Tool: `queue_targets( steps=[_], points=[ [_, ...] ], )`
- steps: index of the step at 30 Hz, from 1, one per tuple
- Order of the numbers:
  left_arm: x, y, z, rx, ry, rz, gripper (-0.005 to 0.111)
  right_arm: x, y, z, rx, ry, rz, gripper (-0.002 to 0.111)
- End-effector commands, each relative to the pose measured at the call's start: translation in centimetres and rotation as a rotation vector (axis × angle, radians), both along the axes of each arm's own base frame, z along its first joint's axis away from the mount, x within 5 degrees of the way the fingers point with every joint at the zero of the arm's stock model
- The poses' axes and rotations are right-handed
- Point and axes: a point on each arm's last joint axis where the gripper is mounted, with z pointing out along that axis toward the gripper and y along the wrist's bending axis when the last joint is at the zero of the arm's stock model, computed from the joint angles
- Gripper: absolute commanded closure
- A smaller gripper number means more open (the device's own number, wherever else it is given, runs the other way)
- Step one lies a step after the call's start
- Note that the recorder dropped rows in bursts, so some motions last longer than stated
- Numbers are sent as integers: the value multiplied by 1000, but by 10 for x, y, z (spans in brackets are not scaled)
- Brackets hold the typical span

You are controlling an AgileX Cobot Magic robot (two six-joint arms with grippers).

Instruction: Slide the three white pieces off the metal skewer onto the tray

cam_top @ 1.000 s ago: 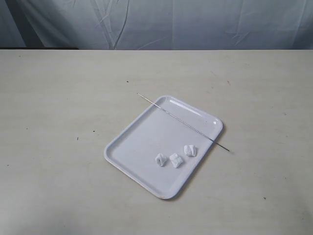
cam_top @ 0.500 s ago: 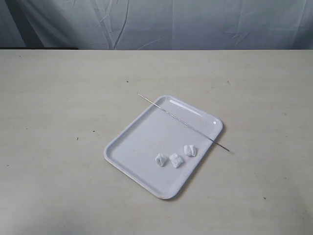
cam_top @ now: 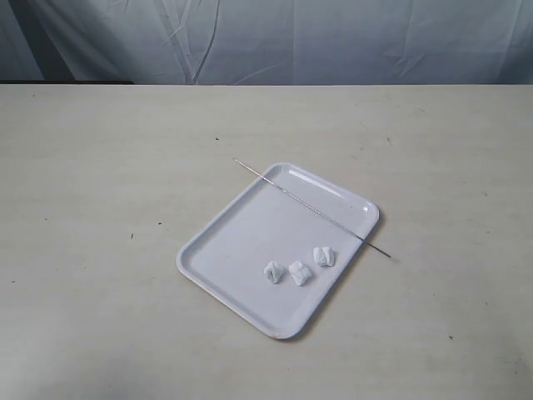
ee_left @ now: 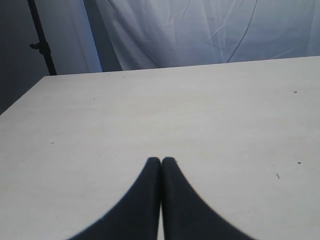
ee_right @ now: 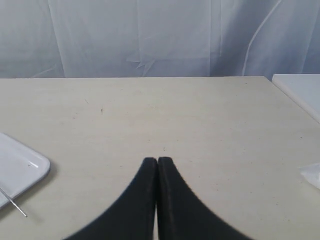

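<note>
The white tray [cam_top: 241, 242] lies on the table in the exterior view. Three white pieces [cam_top: 298, 272] rest loose in a short row on its near right part. The thin metal skewer [cam_top: 308, 207] lies bare across the tray's far corner, both ends sticking out past the rim. Neither arm shows in the exterior view. My left gripper [ee_left: 161, 160] is shut with nothing in it, over bare tabletop. My right gripper [ee_right: 158, 160] is shut and empty too; off to its side are a corner of the tray [ee_right: 20, 167] and the skewer's tip [ee_right: 14, 204].
A pale cloth backdrop [cam_top: 266, 37] hangs behind the table's far edge. A dark stand [ee_left: 41, 42] rises beside the table in the left wrist view. A white slab [ee_right: 300, 92] and a pale scrap [ee_right: 312, 173] lie at the edge of the right wrist view.
</note>
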Motion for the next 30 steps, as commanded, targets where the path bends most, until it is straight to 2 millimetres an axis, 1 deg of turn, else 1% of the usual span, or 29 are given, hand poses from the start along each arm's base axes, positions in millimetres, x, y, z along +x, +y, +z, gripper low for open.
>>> queue_targets(
  steps=[1,4,30],
  points=[
    [0,0,-1,7,-3,-3,107,0,0,1,-9,-15,-4,109],
    [0,-1,0,-51,-21,-7,107,0,0,1,-9,-15,-4,109],
    [0,-1,1,-45,-25,-6,107,0,0,1,-5,-20,-4,109]
  ],
)
